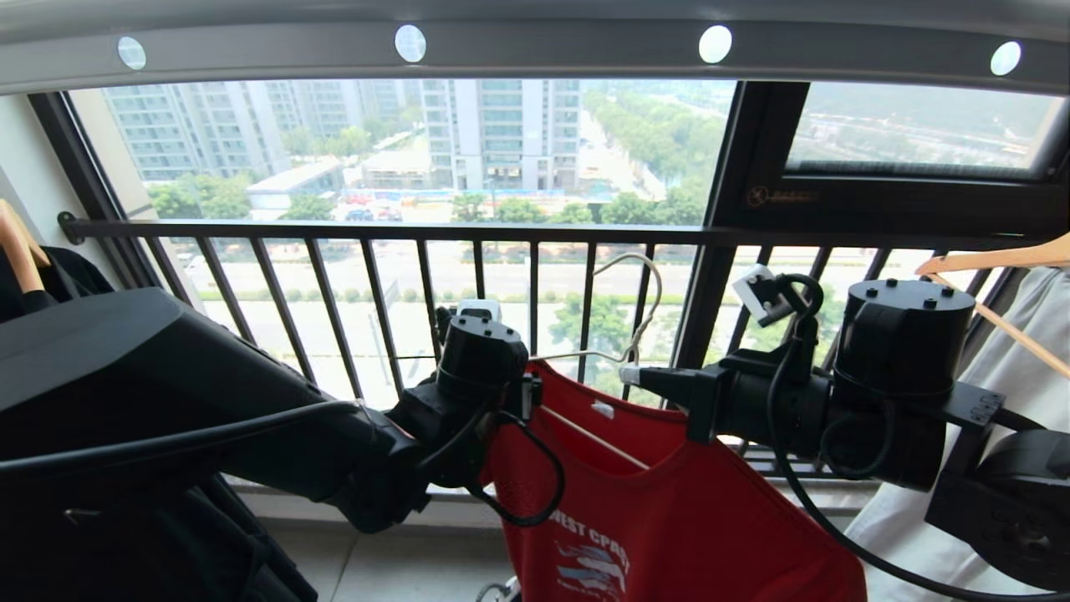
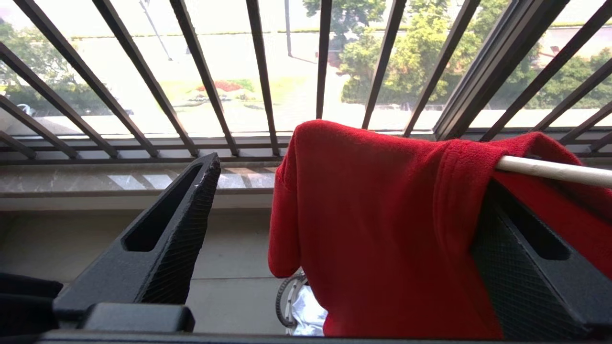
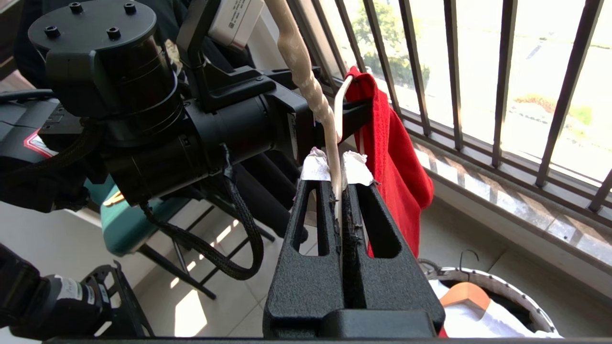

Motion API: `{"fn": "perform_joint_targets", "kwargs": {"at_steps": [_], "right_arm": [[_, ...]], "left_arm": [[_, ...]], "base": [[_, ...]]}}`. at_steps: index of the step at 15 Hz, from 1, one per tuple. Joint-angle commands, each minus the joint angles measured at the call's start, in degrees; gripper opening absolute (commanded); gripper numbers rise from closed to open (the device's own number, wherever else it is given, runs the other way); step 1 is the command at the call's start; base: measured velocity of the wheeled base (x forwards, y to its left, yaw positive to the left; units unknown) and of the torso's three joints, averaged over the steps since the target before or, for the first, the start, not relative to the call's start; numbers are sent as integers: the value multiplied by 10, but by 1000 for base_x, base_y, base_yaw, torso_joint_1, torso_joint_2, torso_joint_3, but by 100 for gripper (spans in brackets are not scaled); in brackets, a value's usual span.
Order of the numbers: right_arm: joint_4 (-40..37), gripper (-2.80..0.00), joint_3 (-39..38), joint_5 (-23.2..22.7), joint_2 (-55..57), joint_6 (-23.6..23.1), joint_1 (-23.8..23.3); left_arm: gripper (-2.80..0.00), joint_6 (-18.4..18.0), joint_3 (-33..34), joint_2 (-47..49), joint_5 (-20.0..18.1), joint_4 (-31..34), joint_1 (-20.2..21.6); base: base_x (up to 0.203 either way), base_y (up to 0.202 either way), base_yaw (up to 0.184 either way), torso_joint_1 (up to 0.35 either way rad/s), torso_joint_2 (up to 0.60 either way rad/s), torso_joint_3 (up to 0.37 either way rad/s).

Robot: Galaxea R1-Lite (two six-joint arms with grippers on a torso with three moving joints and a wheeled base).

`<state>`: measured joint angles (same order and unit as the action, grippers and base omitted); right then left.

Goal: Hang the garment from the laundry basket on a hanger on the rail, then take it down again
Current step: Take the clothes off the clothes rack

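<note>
Head view shows you the red garment (image 1: 669, 502) draped on the hanger (image 1: 635, 330) below the rail (image 1: 535, 50); your right gripper (image 3: 337, 167) pinches the hanger's neck, your left gripper (image 2: 344, 210) gapes around the shoulder.

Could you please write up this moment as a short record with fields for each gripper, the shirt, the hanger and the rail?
right gripper: shut on the hanger neck
left gripper: open, fingers either side of the shirt's shoulder
garment: red T-shirt draped on the hanger
rail: overhead, hanger not hooked on it
laundry basket: on floor below
</note>
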<state>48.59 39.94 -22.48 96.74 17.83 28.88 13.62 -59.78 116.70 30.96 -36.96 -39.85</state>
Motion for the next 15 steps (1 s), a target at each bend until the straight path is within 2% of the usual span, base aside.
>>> {"fn": "perform_joint_targets", "kwargs": {"at_steps": [1,3,4,15], "right_arm": [[3,-280,3,0,0,1,-1],[4,-280,4,7,0,1,-1],[4,-280,4,8,0,1,-1],[3,-280,15,13,22,0,-18]], "left_arm": [[0,1,0,-2,2,-2,1],[0,1,0,-2,3,-2,1],[-280,0,0,-3,3,-2,1],[-280,0,2,-12,3,-2,3]], "base": [[0,0,0,0,0,0],[0,0,0,0,0,0],[0,0,0,0,0,0],[0,0,0,0,0,0]]}}
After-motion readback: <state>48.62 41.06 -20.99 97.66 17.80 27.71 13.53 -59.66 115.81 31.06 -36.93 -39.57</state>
